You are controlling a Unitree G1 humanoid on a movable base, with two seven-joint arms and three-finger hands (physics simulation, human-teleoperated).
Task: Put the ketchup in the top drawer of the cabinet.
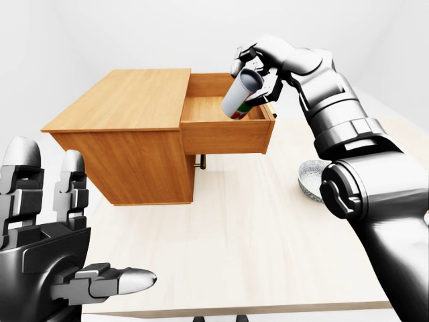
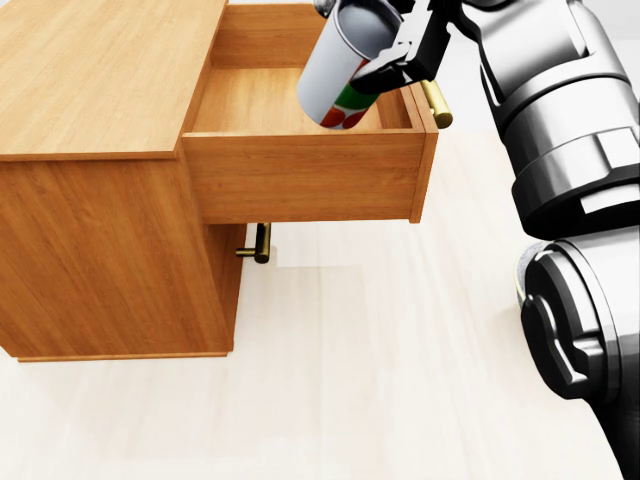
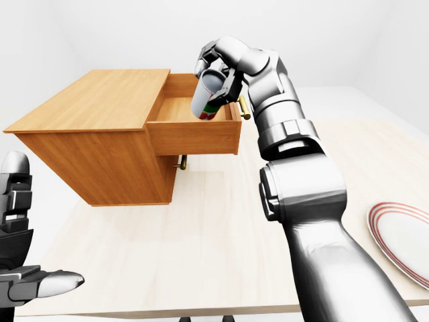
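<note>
1. Right hand (image 2: 405, 45) is up at the far end of its reach, fingers clamped round the ketchup (image 2: 345, 65), gripping it on its right side
2. The ketchup bottle is tilted, its lower end with the red and green label dipping over the open top drawer (image 2: 300, 175), its upper end leaning up and to the right; whether it touches the drawer floor, I cannot tell
3. The bottle hangs over the right part of the drawer, just beside the drawer front, close to the brass handle (image 2: 434, 97)
4. The drawer is pulled well out to the right from the cabinet (image 1: 127, 127), and its wooden floor shows bare to the left of the bottle
5. Under the drawer, a second brass handle (image 2: 257, 243) pokes out from the lower part of the cabinet
6. The cabinet sits on the pale tabletop (image 1: 241, 235)
7. To the right on the tabletop, a patterned bowl (image 1: 312, 180) sits partly hidden behind the right arm, and a plate (image 3: 402, 238) with red rings lies nearer, at the right edge of the right-eye view
8. Left hand (image 1: 50, 248) is held low at the near left, fingers spread apart, holding nothing
</note>
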